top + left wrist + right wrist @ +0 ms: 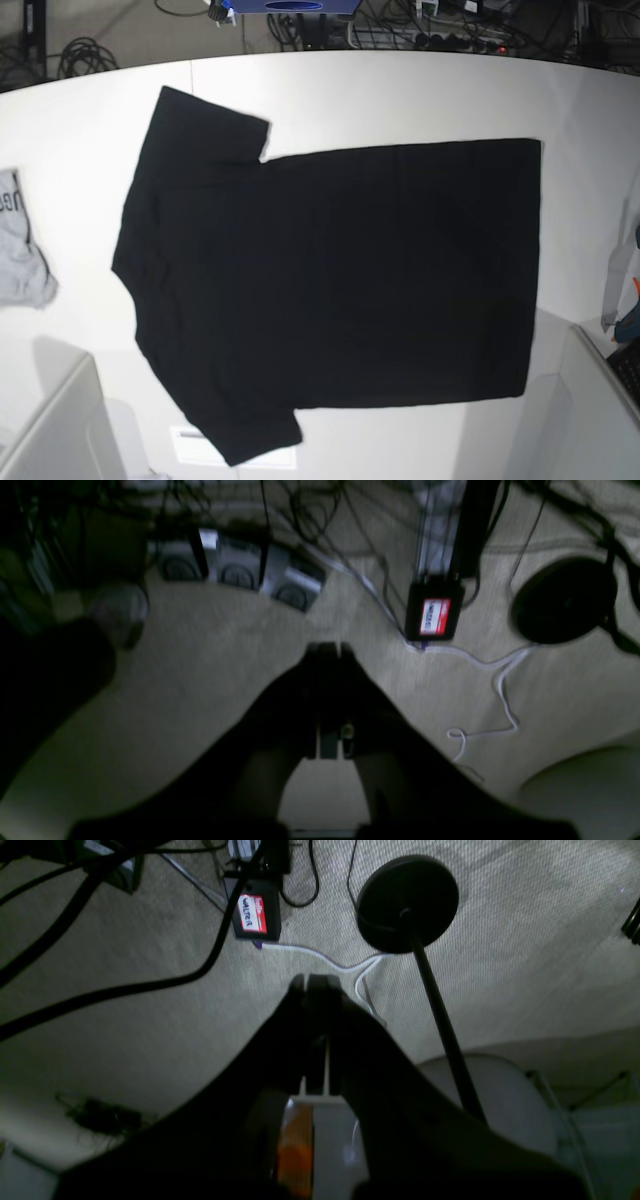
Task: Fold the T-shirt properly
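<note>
Left gripper: your left gripper [327,650] is pinched tight, the two dark fingers meeting at the tips with nothing between them, and it hangs out over carpeted floor, not over the counter.

Under the left gripper: beige carpet [210,645], a small black box with a red-and-white label [434,616], a loose white cable [492,700], a round black stand base [562,600], and a row of grey sockets [240,570]. This wrist view is blurred, so finer detail is lost.

Right gripper: your right gripper [314,985] is also clenched, tips together, empty, and likewise looking down at the floor.

Under the right gripper: that labelled black box [255,915] again, the white cable [345,965], and the round base [407,902] with a black pole [442,1025] running off it. A thick black cable [125,987] crosses the carpet on the left.

T-shirt: you've got the T-shirt [340,280] spread flat on the white counter [400,90], covering most of its middle. It is plain black and lies sideways: shoulders and both short sleeves toward the left edge, straight hem toward the right edge. One sleeve [210,125] points at the far left corner, the other [250,435] at the near edge. The body looks smooth, with no fold in it. No print shows on the upturned side.

Grey garment: a smaller grey garment [20,250] with dark lettering sits at the left edge, apart from the T-shirt.

Base view: neither arm shows there.
</note>
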Motion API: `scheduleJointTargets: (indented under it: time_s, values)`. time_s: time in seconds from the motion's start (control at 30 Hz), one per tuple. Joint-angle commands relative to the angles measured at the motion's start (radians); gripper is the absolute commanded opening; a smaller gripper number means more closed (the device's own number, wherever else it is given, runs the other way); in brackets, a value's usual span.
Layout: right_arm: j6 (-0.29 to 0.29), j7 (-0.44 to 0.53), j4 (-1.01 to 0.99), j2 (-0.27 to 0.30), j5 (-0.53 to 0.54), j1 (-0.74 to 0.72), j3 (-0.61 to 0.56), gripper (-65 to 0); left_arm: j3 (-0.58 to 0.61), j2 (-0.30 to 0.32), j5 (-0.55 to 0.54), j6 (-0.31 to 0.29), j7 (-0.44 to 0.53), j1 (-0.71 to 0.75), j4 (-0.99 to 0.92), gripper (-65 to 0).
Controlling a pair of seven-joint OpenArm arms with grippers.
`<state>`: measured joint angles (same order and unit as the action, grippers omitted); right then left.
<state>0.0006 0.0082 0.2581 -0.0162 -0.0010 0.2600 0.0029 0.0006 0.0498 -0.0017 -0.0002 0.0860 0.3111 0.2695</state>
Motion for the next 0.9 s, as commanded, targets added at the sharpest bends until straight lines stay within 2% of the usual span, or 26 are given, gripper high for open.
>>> scheduleJointTargets:
  time_s: [0.0,0.07,0.2,0.3,0.43,0.5,0.6,0.73,0.87]
  values:
    - [0.006,-0.014,0.056,0.005,0.003,0.057,0.007,-65.0,-0.001,0.025,0.002,0.006,0.004,0.056,0.049,-65.0]
    - [0.006,-0.027,0.186,0.005,0.003,0.147,0.058,-65.0,-0.003,0.043,0.002,0.006,-0.004,0.147,0.188,-65.0]
    - [0.006,-0.138,0.496,0.003,0.003,0.318,0.168,-65.0,-0.003,0.084,0.001,0.006,-0.004,0.356,0.491,-65.0]
    - [0.006,-0.184,0.714,-0.003,0.003,0.428,0.227,-65.0,-0.007,0.111,-0.019,0.006,-0.004,0.483,0.667,-65.0]
    - [0.006,-0.216,0.984,-0.038,0.003,0.536,0.311,-65.0,-0.101,0.167,-0.235,0.006,-0.004,0.615,0.851,-65.0]
    - [0.006,-0.238,1.125,-0.061,0.003,0.562,0.362,-65.0,-0.123,0.218,-0.326,0.006,0.004,0.679,0.965,-65.0]
    - [0.006,-0.299,1.302,-0.090,0.003,0.566,0.429,-65.0,-0.130,0.270,-0.337,0.006,0.005,0.788,1.175,-65.0]
    - [0.008,-0.391,1.519,-0.097,0.008,0.559,0.484,-65.0,-0.202,0.273,-0.335,0.006,0.004,0.928,1.439,-65.0]
    - [0.011,-0.400,1.702,-0.087,0.155,0.545,0.484,-65.0,-0.299,0.258,-0.335,0.006,-0.002,0.985,1.597,-65.0]
